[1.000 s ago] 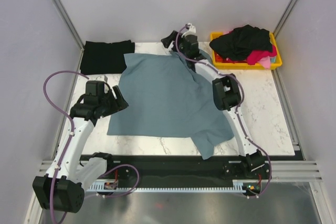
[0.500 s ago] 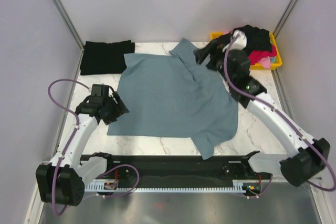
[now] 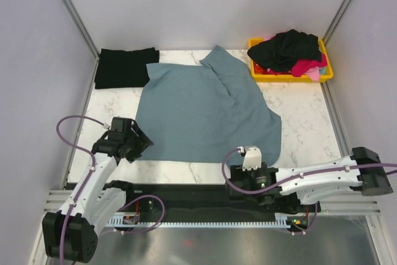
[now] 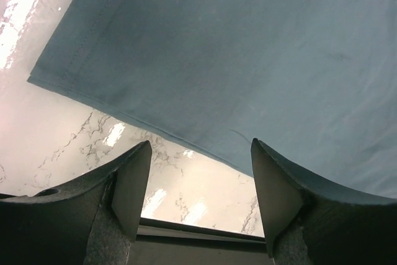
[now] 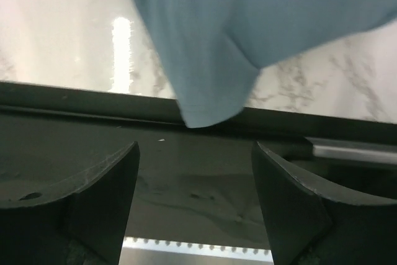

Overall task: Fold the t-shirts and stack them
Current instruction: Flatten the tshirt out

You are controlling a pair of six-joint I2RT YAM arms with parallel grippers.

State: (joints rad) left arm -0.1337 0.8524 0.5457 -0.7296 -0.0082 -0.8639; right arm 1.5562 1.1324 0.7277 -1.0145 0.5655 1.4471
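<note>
A slate blue-grey t-shirt (image 3: 205,107) lies spread over the middle of the marble table (image 3: 304,128); its hem (image 4: 142,122) runs just ahead of my left gripper (image 4: 201,184). That left gripper (image 3: 142,145) is open and empty at the shirt's front-left corner. My right gripper (image 3: 247,179) hovers low over the black front rail, open, nothing between its fingers (image 5: 102,197). Ahead of it one sleeve tip (image 5: 208,94) droops over the table's front edge. A folded black t-shirt (image 3: 124,66) lies at the back left.
A yellow bin (image 3: 291,77) at the back right holds a heap of black (image 3: 288,48) and pink-red (image 3: 307,65) shirts. Grey walls close in on both sides. The right arm (image 3: 322,178) lies along the front rail.
My right arm has swung from the back of the table by the bin down to the front edge. My left gripper has slid nearer, to the shirt's front-left corner.
</note>
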